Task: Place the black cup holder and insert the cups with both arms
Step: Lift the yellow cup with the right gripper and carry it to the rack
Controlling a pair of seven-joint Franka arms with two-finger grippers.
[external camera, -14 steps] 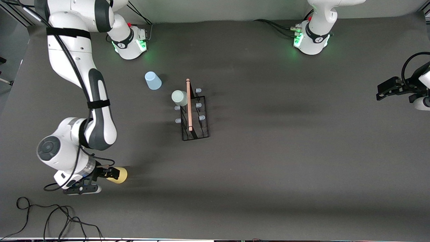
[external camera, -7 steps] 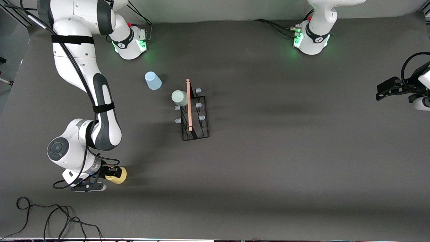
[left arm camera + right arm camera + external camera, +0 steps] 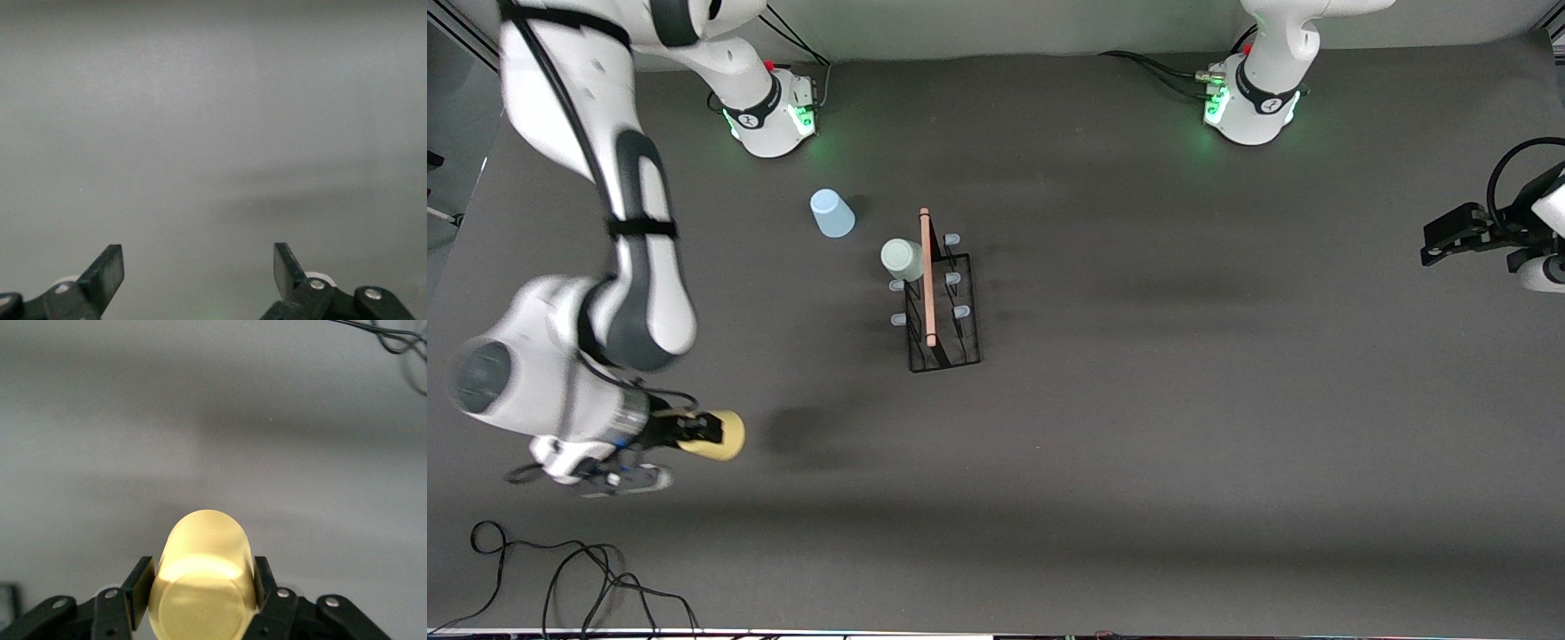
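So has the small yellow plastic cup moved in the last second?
Yes. The small yellow plastic cup, clamped in the right gripper, has lifted off the dark table and shifted away from the black wire rack, toward the right arm's end.

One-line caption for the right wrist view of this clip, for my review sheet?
Right gripper shut on the yellow cup, carried sideways above the bare grey table.

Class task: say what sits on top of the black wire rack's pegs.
One pale green plastic cup sits on a peg of the black wire rack; the five other pegs stand bare. That cup hides its own peg.
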